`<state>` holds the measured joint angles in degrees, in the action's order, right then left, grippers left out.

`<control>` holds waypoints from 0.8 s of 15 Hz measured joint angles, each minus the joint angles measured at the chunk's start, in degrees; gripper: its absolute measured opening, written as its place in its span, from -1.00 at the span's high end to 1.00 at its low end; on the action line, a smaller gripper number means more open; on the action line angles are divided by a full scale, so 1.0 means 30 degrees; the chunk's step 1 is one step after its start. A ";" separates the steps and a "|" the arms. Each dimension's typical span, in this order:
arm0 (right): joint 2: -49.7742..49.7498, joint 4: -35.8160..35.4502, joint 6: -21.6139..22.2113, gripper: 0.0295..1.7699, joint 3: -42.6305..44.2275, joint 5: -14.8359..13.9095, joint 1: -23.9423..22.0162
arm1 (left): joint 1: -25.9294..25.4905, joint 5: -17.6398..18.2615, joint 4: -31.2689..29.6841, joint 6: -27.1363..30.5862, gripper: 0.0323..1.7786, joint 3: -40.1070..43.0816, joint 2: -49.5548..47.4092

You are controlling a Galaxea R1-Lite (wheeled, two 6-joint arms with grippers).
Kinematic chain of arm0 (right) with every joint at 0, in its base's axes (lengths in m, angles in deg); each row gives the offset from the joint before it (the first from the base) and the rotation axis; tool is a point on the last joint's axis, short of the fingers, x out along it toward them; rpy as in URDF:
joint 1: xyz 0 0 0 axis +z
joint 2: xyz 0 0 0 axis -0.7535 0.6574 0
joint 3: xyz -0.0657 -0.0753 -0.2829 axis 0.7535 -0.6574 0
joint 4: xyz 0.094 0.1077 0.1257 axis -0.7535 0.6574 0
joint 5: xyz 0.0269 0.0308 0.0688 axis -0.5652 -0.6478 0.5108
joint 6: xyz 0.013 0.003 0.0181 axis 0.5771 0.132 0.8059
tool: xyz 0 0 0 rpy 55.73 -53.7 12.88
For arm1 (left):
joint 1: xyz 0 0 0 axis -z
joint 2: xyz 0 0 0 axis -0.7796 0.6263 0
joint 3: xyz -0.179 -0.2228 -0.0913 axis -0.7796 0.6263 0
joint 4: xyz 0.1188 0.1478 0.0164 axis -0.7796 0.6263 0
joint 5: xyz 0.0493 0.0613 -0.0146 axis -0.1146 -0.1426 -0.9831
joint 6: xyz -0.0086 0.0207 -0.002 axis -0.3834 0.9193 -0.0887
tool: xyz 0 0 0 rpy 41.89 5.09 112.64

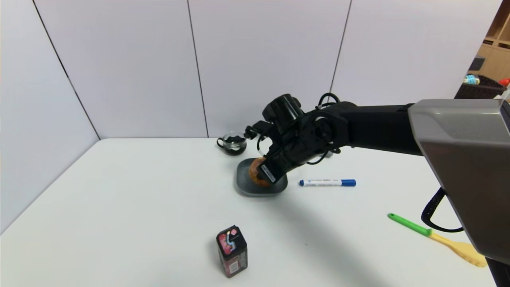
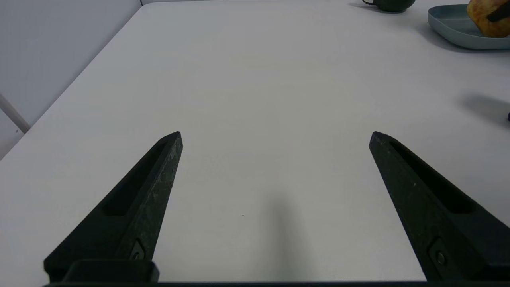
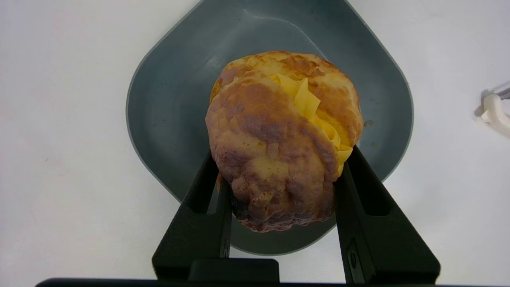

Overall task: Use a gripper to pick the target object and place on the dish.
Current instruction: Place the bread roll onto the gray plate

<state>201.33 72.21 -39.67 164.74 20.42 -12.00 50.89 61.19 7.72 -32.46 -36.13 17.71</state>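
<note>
My right gripper (image 1: pixel 266 172) is shut on the target object (image 1: pixel 255 172), a golden-brown cream puff with yellow filling showing in a split (image 3: pixel 279 135). Its two dark fingers (image 3: pixel 207 191) press the puff's sides. The puff hangs tilted right over the middle of the grey-blue dish (image 1: pixel 244 184), very low; I cannot tell whether it touches the dish floor (image 3: pixel 171 99). In the left wrist view the puff (image 2: pixel 486 18) and the dish (image 2: pixel 450 26) show far off. My left gripper (image 2: pixel 275 135) stands open over bare table at the near left, with nothing between its fingers.
A small glass cup (image 1: pixel 232 143) stands just behind the dish. A blue marker (image 1: pixel 327 182) lies right of the dish. A dark red-patterned box (image 1: pixel 232 251) stands near the front edge. A green-and-yellow spatula (image 1: pixel 436 239) lies at the front right.
</note>
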 joint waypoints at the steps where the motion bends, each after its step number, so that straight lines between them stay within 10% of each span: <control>1: 0.0049 -0.0016 0.0000 0.21 0.0000 0.0000 0.0000 | 0.0000 0.0000 0.0000 0.0000 -0.90 0.0000 0.0000; 12: 0.0158 -0.0451 -0.0110 0.21 0.0000 0.0016 -0.0118 | 0.0000 0.0000 0.0000 -0.0016 -0.90 0.0000 0.0000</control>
<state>201.81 70.86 -40.00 164.74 20.47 -12.35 50.89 61.19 7.72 -32.51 -36.13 17.71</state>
